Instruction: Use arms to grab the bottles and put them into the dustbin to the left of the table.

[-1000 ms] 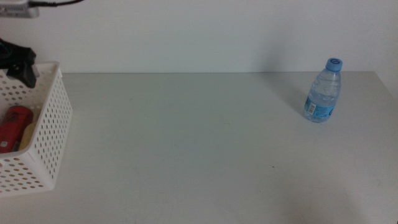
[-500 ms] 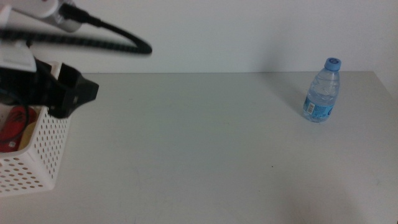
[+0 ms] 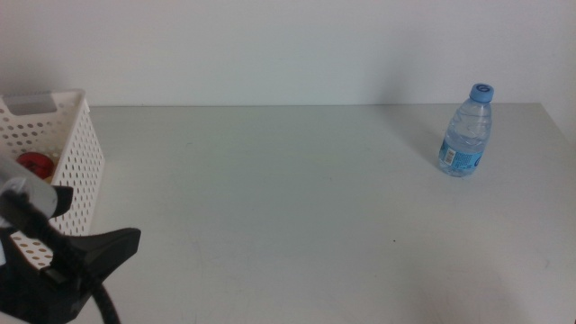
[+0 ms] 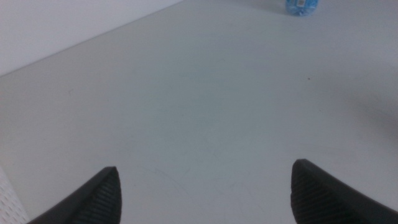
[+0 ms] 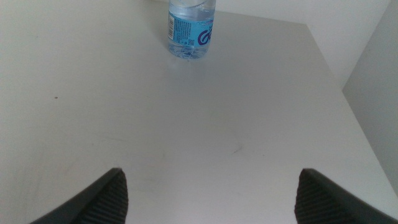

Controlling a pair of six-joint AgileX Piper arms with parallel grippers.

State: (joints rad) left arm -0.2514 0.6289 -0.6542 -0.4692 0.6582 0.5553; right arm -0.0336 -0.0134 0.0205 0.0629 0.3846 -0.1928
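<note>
A light grey table filled the middle view under a plain white wall. At about 2 o'clock on the table, close to its far right corner, a clear water bottle with a blue cap and blue label stood upright, well apart from everything else. At about 9 o'clock, at the table's left edge, sat the white perforated dustbin. Something red, likely the cola can, showed inside it over the rim; little else of its contents could be made out.

The left end effector hung low at about 7 o'clock, just in front of the dustbin, with its dark body and a black cable visible in the middle view. In the left wrist view its two jaws stood wide apart with only bare table between them, holding nothing.

The right end effector did not appear in the middle view. Its own wrist view showed both jaws spread wide and empty above the table, with the water bottle upright some way beyond them.
</note>
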